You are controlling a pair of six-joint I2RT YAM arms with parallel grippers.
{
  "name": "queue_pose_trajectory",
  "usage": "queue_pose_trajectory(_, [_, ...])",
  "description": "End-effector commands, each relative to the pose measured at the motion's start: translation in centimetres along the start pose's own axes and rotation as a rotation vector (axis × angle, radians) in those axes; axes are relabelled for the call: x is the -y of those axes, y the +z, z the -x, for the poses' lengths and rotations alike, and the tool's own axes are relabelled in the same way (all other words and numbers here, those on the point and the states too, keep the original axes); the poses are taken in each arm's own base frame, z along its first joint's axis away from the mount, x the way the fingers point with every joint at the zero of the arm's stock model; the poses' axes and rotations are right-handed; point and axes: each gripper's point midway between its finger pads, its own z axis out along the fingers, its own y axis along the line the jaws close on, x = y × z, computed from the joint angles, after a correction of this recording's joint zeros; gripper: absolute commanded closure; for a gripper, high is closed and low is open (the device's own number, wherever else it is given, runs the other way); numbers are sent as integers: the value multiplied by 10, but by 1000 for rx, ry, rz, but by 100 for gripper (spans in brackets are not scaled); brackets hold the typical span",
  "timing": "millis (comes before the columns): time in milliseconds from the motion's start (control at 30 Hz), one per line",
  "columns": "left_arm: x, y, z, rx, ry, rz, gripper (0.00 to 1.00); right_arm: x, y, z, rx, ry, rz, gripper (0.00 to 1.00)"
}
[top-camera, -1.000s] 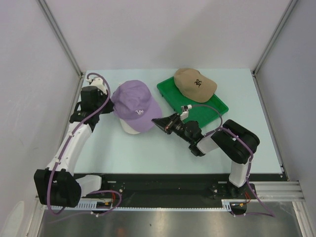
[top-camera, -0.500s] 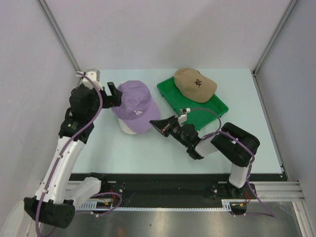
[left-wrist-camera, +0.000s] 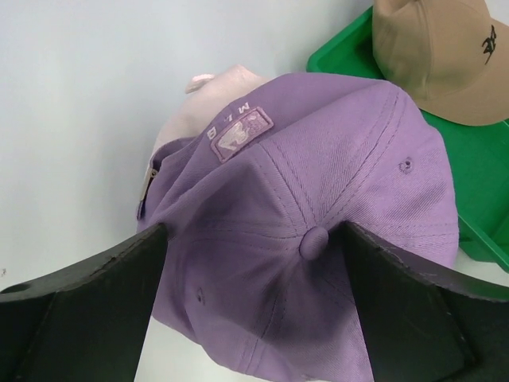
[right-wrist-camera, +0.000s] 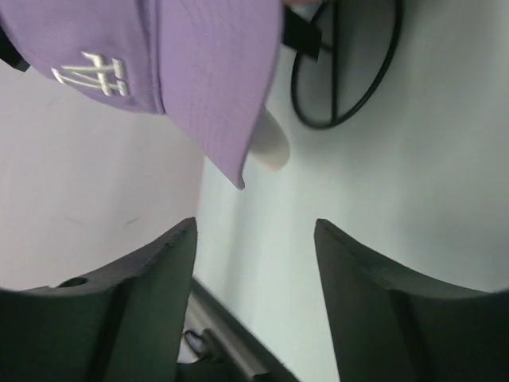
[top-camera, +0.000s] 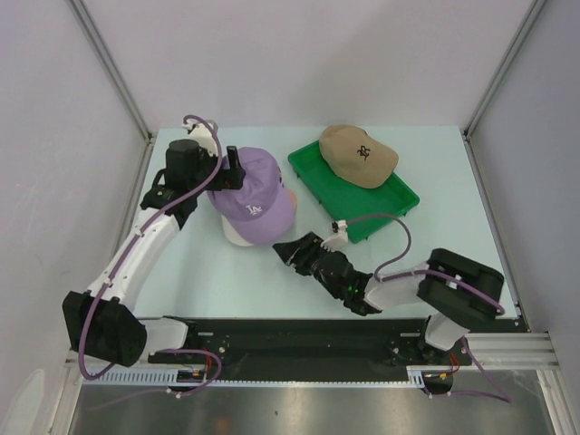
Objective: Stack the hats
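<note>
Top view: the lavender cap [top-camera: 254, 195] sits left of centre on the tabletop [top-camera: 453, 172], over a white cap [top-camera: 237, 238] whose brim pokes out. The tan cap [top-camera: 358, 154] rests on the green tray [top-camera: 367, 207]. The left tool [top-camera: 231, 168] is at the lavender crown, and the right tool [top-camera: 292, 249] is near its brim.

Left wrist: the tool is released, its fingers [left-wrist-camera: 79, 318] spread wide astride the crown. A pink cap [left-wrist-camera: 199, 107] peeks from underneath.

Right wrist: the fingers [right-wrist-camera: 151, 278] are parted and grasp nothing. The lavender brim lies ahead, with a black wire stand [right-wrist-camera: 334, 79] beyond.
</note>
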Motion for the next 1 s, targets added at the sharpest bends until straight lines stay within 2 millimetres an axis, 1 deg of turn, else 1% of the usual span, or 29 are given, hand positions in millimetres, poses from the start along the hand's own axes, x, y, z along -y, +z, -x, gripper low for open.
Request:
queue_pose_trajectory(0, [9,9,-11,-59,89,-73,4,-18,-30,54,255,-267,-93,27])
queue_pose_trajectory(33, [13,9,-11,-63,96,-97,5,-21,-36,61,275,-356,-106,25])
queue_pose_trajectory(67, [15,9,-12,-69,104,-111,5,-24,-41,66,293,-391,-113,24])
queue_pose_trajectory(100, [16,8,-13,-70,129,-120,5,-34,-49,80,324,-405,-105,22])
queue_pose_trajectory(133, [17,6,-14,-70,142,-128,5,-33,-53,89,338,-486,-124,21])
queue_pose_trajectory(167, [20,4,-14,-66,152,-142,5,-36,-56,100,352,-510,-131,20])
queue_pose_trajectory(200, [23,-1,-9,-41,173,-152,5,-30,-56,114,349,-556,-178,20])
queue_pose_trajectory(233, [24,-3,-10,-37,199,-163,4,-40,-61,130,372,-549,-176,20])
queue_pose_trajectory(267, [28,-6,-10,-31,213,-175,4,-42,-63,142,374,-601,-186,20])
queue_pose_trajectory(300, [29,-8,-9,-25,237,-182,3,-42,-64,149,341,-626,-216,20])
queue_pose_trajectory(333, [31,-10,-9,-22,249,-191,3,-40,-67,177,379,-619,-251,20])
queue_pose_trajectory(400, [35,-10,-13,-38,273,-203,3,-38,-68,195,342,-639,-284,21])
queue_pose_trajectory(433, [35,-8,-14,-50,278,-200,3,-30,-71,218,374,-632,-321,20])
queue_pose_trajectory(467, [33,-7,-16,-60,278,-187,3,-28,-70,229,376,-645,-328,21])
queue_pose_trajectory(500, [29,-7,-14,-58,275,-157,3,-22,-69,232,340,-645,-336,21])
queue_pose_trajectory(533, [25,-9,-11,-46,271,-134,2,-25,-68,242,346,-636,-330,21])
queue_pose_trajectory(567, [23,-11,-7,-28,268,-115,2,-12,-69,266,371,-624,-366,21])
queue_pose_trajectory(600, [20,-14,-2,-11,258,-96,0,-14,-63,265,322,-618,-323,21])
queue_pose_trajectory(633, [15,-17,1,7,254,-60,0,-15,-60,277,324,-605,-317,21])
queue_pose_trajectory(667, [15,-25,11,47,251,-54,0,0,-56,294,322,-584,-353,21])
queue_pose_trajectory(700, [15,-29,14,63,243,-50,0,6,-49,293,264,-558,-333,21])
queue_pose_trajectory(733, [16,-33,18,84,241,-52,0,11,-46,298,252,-536,-333,21])
queue_pose_trajectory(767, [18,-42,27,117,235,-59,0,14,-43,304,247,-527,-326,21])
queue_pose_trajectory(800, [20,-45,29,128,228,-64,0,29,-39,317,249,-508,-347,21])
queue_pose_trajectory(867, [23,-51,35,151,223,-78,0,44,-35,325,241,-477,-356,20])
queue_pose_trajectory(900, [24,-55,37,161,217,-81,0,61,-32,333,236,-449,-372,21])
queue_pose_trajectory(933, [23,-56,38,167,213,-73,0,71,-31,336,233,-409,-378,21])
queue_pose_trajectory(967, [22,-56,38,169,213,-70,0,75,-27,336,220,-388,-347,21])
